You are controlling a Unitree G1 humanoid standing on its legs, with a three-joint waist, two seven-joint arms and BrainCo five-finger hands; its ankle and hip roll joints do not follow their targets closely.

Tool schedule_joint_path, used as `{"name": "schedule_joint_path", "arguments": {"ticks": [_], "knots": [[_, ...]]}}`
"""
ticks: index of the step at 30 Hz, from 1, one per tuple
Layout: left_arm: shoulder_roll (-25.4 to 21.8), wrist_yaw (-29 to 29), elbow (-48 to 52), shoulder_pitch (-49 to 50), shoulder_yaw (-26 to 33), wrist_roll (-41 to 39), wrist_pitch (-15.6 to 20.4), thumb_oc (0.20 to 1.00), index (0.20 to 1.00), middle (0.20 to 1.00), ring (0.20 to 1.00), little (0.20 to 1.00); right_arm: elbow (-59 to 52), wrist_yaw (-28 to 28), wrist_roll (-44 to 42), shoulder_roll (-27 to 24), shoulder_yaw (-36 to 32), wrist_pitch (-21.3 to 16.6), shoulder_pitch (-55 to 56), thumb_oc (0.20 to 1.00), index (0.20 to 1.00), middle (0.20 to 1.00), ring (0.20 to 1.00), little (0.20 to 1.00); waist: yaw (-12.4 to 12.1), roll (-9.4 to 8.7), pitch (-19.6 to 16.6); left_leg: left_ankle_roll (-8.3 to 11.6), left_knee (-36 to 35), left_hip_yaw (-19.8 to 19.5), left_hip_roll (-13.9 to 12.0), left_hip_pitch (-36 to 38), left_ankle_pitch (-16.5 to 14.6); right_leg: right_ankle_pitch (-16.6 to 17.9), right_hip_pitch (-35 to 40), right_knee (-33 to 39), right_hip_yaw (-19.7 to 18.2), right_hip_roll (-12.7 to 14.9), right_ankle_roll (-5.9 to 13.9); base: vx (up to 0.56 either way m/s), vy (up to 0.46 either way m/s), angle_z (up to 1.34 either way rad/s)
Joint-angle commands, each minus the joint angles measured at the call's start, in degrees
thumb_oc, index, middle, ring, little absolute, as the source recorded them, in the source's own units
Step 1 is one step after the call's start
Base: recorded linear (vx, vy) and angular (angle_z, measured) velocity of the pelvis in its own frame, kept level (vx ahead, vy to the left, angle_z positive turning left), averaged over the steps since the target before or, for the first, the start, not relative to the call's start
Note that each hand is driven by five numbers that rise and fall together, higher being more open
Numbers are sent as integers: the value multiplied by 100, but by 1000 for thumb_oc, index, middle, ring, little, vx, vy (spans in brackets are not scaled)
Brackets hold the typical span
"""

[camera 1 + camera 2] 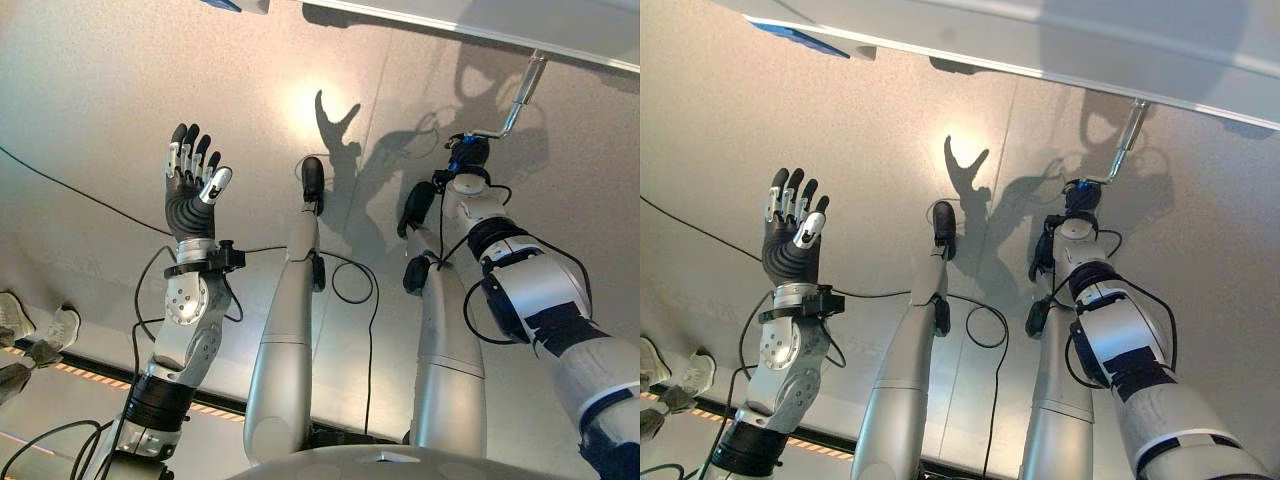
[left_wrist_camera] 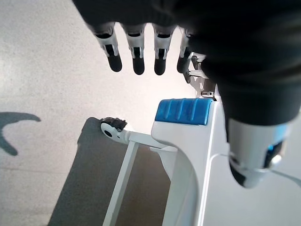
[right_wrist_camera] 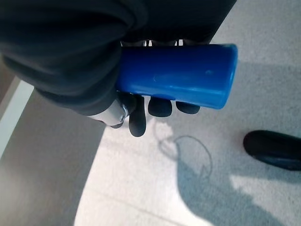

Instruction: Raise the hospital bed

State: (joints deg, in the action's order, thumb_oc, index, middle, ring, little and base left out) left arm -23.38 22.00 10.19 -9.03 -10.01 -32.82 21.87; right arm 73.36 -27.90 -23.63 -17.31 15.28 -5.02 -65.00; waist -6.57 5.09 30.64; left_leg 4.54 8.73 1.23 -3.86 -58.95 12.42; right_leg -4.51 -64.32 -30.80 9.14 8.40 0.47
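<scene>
- The right hand (image 3: 141, 106) is curling its fingers tightly around the blue crank handle (image 3: 181, 75), which is sticking out from under the hospital bed (image 1: 1060, 45) at the end of a metal crank rod (image 1: 527, 88).
- The left hand (image 1: 190, 190) is hovering well apart over the floor (image 1: 90, 110), fingers straight, holding nothing.
- A blue-capped white bed frame (image 2: 188, 141) is showing past its fingers.

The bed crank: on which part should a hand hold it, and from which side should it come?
Probably the blue handle: it is a straight cylinder that fingers can wrap. The right hand already grips it so, curled round it from the side, leaving the metal crank arm free.
</scene>
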Motion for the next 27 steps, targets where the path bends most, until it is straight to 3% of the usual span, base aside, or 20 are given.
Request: {"name": "schedule_joint_path", "arguments": {"ticks": [1,3,5,7,14,15,16,17,18,19,20,21,22,23,27], "knots": [[6,49,598,6,137,-46,294,1000,1000,1000,1000,1000,-318,437,1056,708,1222,191,-55,200,200,200,200,200,-107,377,-85,-259,938,30,460,-187,-1031,617,214,979,-119,-28,627,0,0,0],[24,59,596,35,200,-60,282,1000,1000,1000,1000,1000,-716,505,1026,922,1347,101,86,200,200,200,200,200,-77,331,-85,-260,938,31,457,-183,-1027,618,217,970,-118,-29,623,0,0,0],[33,63,562,130,375,-81,274,1000,1000,1000,1000,1000,-2379,728,985,1026,1741,-164,573,200,200,200,200,200,17,207,-85,-254,960,38,437,-187,-1023,639,225,971,-113,-20,618,0,0,0],[59,66,563,184,416,-120,286,1000,1000,1000,1000,1000,-3074,812,811,953,1837,-292,810,200,200,200,200,200,68,150,-85,-250,955,48,426,-176,-1020,643,230,978,-107,-16,622,0,0,0],[91,74,446,301,378,-148,258,1000,1000,1000,1000,1000,-5796,1437,-266,-2,1776,-923,1990,200,200,200,200,200,313,-97,-85,-255,893,84,407,-63,-1003,706,359,1077,-107,5,645,9,1,0],[84,65,430,345,358,-128,248,1000,1000,1000,1000,1000,-6123,1527,-486,-140,1709,-1034,2233,200,200,200,200,200,328,-119,-85,-220,916,59,391,101,-1194,528,506,1032,-147,-6,698,56,2,2],[84,54,438,354,349,-127,249,1000,1000,1000,1000,1000,-6324,1629,-677,-208,1667,-1126,2393,200,200,200,200,200,351,-128,-85,-220,914,72,386,123,-1197,535,527,1044,-147,-4,701,-6,-5,3],[53,23,451,378,368,-59,227,1000,1000,1000,1000,1000,-6801,1736,-665,-542,1508,-1217,2627,200,200,200,200,200,396,-115,-85,-236,881,115,395,58,-1011,713,478,1124,-129,-2,657,-5,-1,4],[56,23,444,401,353,-59,223,1000,1000,1000,1000,1000,-6803,1735,-668,-542,1512,-1210,2660,200,200,200,200,200,384,-108,-85,-203,905,79,389,192,-1197,535,591,1066,-162,-17,704,-66,-1,4],[35,-40,476,472,410,-22,231,1000,1000,1000,1000,1000,-7255,1861,-815,-791,1311,-1314,2966,200,200,200,200,200,446,-113,-85,-220,848,121,388,124,-1002,721,545,1164,-130,0,666,59,-9,3],[37,-41,469,496,395,-23,228,1000,1000,1000,1000,1000,-7257,1861,-818,-791,1313,-1307,2999,200,200,200,200,200,433,-106,-85,-188,867,86,380,261,-1187,545,660,1109,-164,-15,714,-70,-12,3],[51,-82,496,563,445,-13,238,1000,1000,1000,1000,1000,-7610,1912,-958,-967,1012,-1431,3313,200,200,200,200,200,492,-117,-85,-202,774,141,384,212,-981,744,620,1226,-139,-8,675,59,-12,3],[52,-82,489,589,430,-14,235,1000,1000,1000,1000,1000,-7610,1913,-962,-966,1015,-1426,3346,200,200,200,200,200,478,-111,-85,-170,795,106,375,351,-1171,563,738,1170,-173,-24,722,-65,-5,1],[39,-94,497,601,456,-4,241,1000,1000,1000,1000,1000,-7726,1926,-1036,-979,896,-1481,3470,200,200,200,200,200,503,-119,-85,-196,759,150,380,259,-984,744,657,1238,-138,-11,679,0,0,0],[47,-143,458,661,570,33,268,1000,1000,1000,1000,1000,-7939,1796,-1070,-993,244,-1671,4011,200,200,200,200,200,591,-183,-85,-192,690,166,383,416,-979,774,818,1341,-169,-27,692,-15,0,0]]}}
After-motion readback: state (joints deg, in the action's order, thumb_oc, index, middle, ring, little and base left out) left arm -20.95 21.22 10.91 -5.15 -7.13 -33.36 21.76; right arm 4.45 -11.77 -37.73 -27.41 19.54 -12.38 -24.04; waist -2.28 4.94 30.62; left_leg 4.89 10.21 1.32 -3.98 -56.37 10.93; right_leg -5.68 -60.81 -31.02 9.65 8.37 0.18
